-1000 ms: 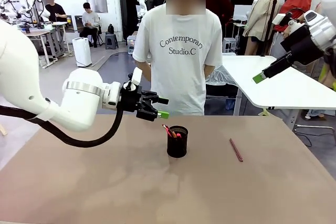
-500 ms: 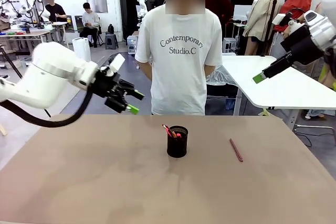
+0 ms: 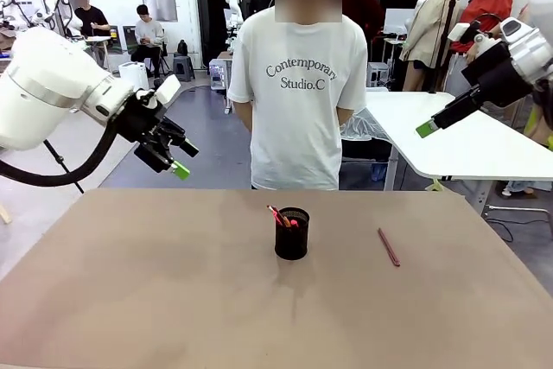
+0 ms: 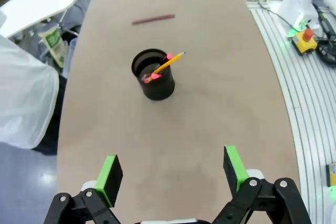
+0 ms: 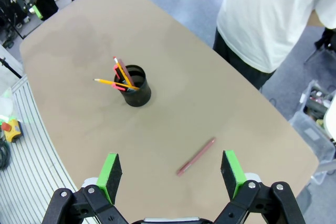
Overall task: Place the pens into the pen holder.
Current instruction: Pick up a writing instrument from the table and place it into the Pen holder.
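The black mesh pen holder (image 3: 292, 233) (image 4: 154, 75) (image 5: 136, 86) stands near the middle of the brown table. Inside it lean a yellow pencil (image 4: 169, 61) (image 5: 113, 83) and a black pen with a red end (image 5: 122, 71). A dark reddish-brown pen (image 3: 389, 247) (image 4: 153, 19) (image 5: 196, 157) lies flat on the table to the holder's right. My left gripper (image 3: 185, 160) (image 4: 173, 174) hangs open and empty in the air above the table's far left edge. High off the far right side, my right gripper (image 3: 428, 127) (image 5: 171, 170) is open and empty too.
A person in a white T-shirt (image 3: 298, 84) stands at the far edge, right behind the holder, hands out of sight. A white table (image 3: 467, 136) stands beyond on the right. The brown tabletop (image 3: 173, 300) lies bare around the holder.
My left arm has swung back to the left and upward, away from the holder, with its gripper still open. The right arm and the pens have not moved.
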`<state>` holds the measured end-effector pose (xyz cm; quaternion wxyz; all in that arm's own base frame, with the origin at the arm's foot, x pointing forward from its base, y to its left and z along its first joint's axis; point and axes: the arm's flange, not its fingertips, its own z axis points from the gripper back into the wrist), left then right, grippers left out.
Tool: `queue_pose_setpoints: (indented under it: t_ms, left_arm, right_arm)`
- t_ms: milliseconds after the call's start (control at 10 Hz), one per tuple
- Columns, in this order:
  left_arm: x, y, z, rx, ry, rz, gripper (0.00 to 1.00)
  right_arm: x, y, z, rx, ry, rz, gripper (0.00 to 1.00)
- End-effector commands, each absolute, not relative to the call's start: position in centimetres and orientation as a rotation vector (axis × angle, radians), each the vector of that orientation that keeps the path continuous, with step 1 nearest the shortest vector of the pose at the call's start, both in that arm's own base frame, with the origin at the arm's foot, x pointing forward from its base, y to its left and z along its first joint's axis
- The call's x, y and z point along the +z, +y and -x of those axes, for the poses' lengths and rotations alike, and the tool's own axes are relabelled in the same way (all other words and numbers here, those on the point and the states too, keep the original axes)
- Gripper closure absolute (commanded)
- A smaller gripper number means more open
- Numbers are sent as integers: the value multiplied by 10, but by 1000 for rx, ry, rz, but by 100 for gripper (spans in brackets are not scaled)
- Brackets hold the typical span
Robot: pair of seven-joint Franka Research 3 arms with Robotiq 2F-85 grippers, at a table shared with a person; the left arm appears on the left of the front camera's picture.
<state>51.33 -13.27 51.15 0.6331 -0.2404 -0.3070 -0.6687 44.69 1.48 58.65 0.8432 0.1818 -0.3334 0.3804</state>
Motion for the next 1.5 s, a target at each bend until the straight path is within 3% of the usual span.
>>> queue_pose_setpoints:
  t_ms: [0, 1400]
  left_arm:
    - [513, -131, -506, -1495, -686, 517, 0]
    - [513, -130, -513, -1518, -702, 537, 0]
  right_arm:
    - [587, 15, -447, 807, -718, -405, 0]
    - [587, 15, -447, 807, -718, -405, 0]
